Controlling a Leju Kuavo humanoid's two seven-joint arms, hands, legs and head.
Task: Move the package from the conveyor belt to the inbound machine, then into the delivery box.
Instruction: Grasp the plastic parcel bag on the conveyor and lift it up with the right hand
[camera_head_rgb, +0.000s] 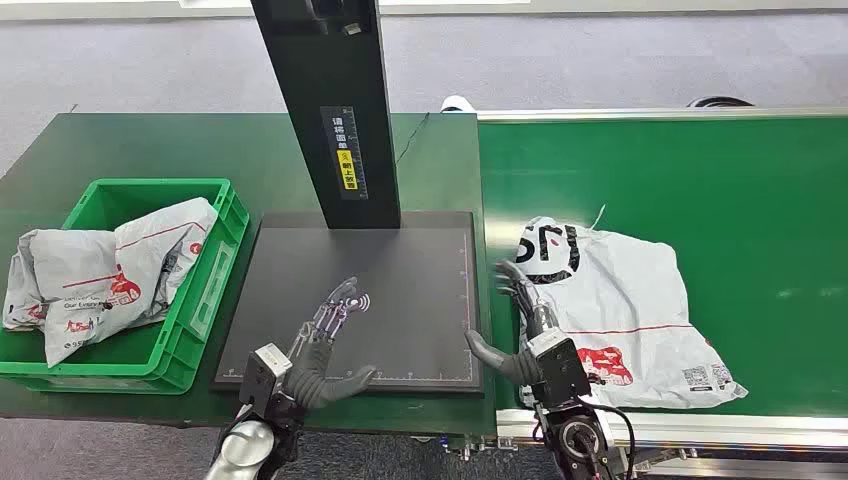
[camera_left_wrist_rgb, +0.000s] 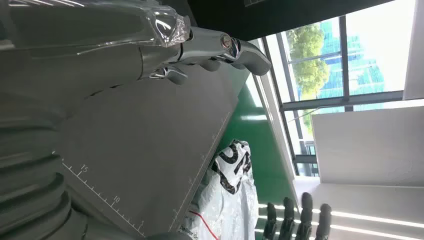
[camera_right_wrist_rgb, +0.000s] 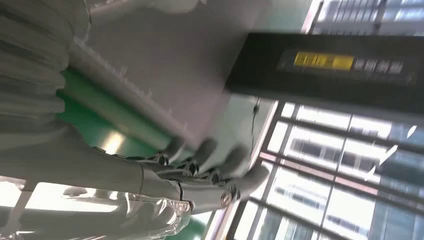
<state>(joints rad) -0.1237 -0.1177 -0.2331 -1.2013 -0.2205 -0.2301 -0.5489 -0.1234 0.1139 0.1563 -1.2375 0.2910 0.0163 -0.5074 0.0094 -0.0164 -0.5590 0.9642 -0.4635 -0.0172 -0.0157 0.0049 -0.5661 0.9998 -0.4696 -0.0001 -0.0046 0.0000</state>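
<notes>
White pkg (camera_head_rgb: 620, 305) lies across belt (camera_head_rgb: 760, 190).

green table (camera_head_rgb: 130, 140) | grey floor (camera_head_rgb: 600, 60) | windows (camera_left_wrist_rgb: 345, 55), trees outside

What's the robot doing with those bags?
It is sorting parcels. A white package lies on the green conveyor belt, and the robot's right hand is at the package's near edge with its fingers spread, holding nothing yet. Its left hand hovers open over the dark plate of the inbound machine. Other packages already sit in the green delivery box. So the move has not begun.
</notes>
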